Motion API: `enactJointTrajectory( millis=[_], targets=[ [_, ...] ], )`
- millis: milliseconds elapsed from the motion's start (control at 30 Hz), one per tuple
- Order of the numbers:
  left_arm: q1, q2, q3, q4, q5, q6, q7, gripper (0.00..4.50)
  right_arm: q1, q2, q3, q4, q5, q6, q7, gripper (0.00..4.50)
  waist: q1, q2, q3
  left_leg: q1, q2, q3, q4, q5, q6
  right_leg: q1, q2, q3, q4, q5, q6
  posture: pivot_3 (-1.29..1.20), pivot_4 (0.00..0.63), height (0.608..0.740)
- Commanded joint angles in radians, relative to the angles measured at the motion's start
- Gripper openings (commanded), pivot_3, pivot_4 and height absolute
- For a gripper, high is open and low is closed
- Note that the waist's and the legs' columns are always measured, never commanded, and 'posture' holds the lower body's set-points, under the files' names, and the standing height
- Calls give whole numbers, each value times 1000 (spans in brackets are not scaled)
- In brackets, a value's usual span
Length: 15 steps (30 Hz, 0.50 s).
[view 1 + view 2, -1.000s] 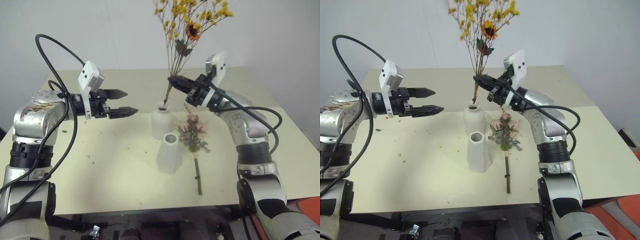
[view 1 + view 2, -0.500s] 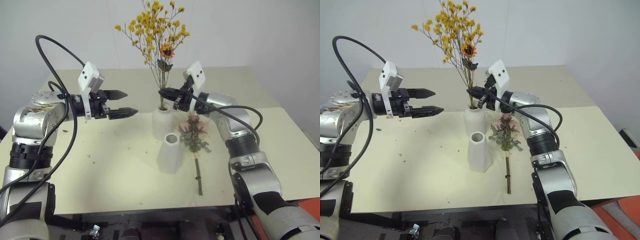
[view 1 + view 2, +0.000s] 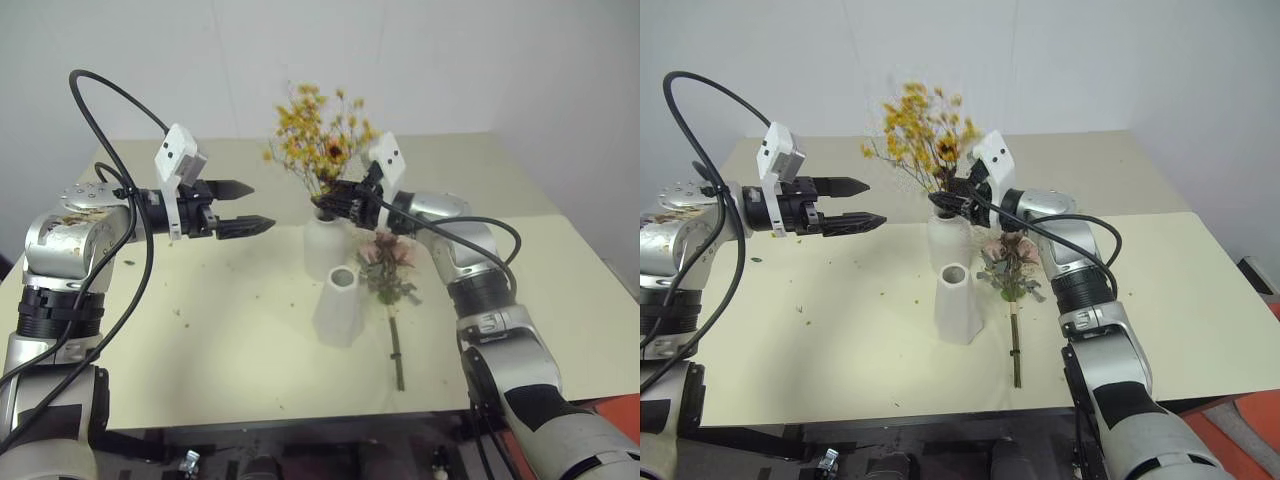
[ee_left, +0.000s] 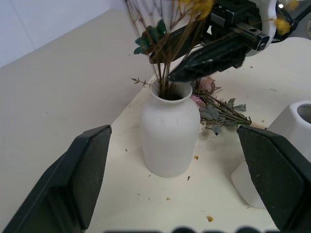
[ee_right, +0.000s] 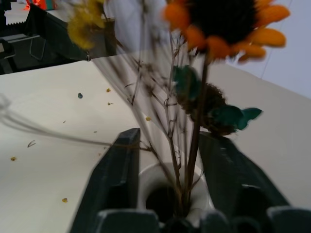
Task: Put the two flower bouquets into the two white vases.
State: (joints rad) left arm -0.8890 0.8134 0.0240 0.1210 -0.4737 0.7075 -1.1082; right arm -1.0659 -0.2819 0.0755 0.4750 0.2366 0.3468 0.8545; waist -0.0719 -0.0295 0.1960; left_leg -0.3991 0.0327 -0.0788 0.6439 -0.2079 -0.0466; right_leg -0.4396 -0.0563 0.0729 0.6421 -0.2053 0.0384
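Yellow-orange bouquet (image 3: 318,150) now seated with stems down in the rounded vase (image 3: 323,247), blooms leaning toward the left. Right tool (image 3: 335,203) parted at the vase mouth, fingers (image 5: 119,170) standing either side of the stems with a visible gap, gripping nothing. Left tool (image 3: 243,208) open and empty, hovering level over the surface (image 3: 220,340), well apart from the vases. Pink rose bouquet (image 3: 388,268) lying flat on the surface just beside the taller cone-like vase (image 3: 338,307), which stands empty in front of the rounded one. Risks, as a judgement: thin stems snagging on a finger during withdrawal and dragging the bouquet back out, or tipping the light rounded vase; a careless sweep toward the roses knocking the cone-like vase, given how close it sits; top-heavy lean of the blooms possibly toppling the vase once unsupported.
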Motion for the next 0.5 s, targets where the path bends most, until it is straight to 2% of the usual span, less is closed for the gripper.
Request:
enactJointTrajectory(
  millis=[33, 133, 333, 500],
  targets=[
    [-6, 18, 38, -32, -15, 0, -1, 4500, 15, -31, 2, -98, 5, 41, 18, 3437, 0, 0, 0, 0, 0, 0, 0, 0, 0, 0, 0, 0, 0, 0, 0, 0, 150, 740],
    [-7, 19, 38, -33, -17, 0, -4, 4500, 52, -81, 13, -177, 10, 101, 50, 4463, 1, 0, 0, 0, 0, 0, 0, 0, 0, 0, 0, 0, 0, 0, 0, 0, 150, 740],
    [14, 19, 48, -68, -42, 1, -25, 4500, 89, -218, -20, -331, 55, 272, 83, 4463, 2, 0, 0, 0, 0, 0, 0, 0, 0, 0, 0, 0, 0, 0, 0, 0, 150, 740],
    [63, 23, 86, -120, -87, -53, -76, 4500, 87, -353, -67, -433, 114, 527, 74, 4463, 2, 0, 0, 0, 0, 0, 0, 0, 0, 0, 0, 0, 0, 0, 0, 0, 150, 740]
  ],
)
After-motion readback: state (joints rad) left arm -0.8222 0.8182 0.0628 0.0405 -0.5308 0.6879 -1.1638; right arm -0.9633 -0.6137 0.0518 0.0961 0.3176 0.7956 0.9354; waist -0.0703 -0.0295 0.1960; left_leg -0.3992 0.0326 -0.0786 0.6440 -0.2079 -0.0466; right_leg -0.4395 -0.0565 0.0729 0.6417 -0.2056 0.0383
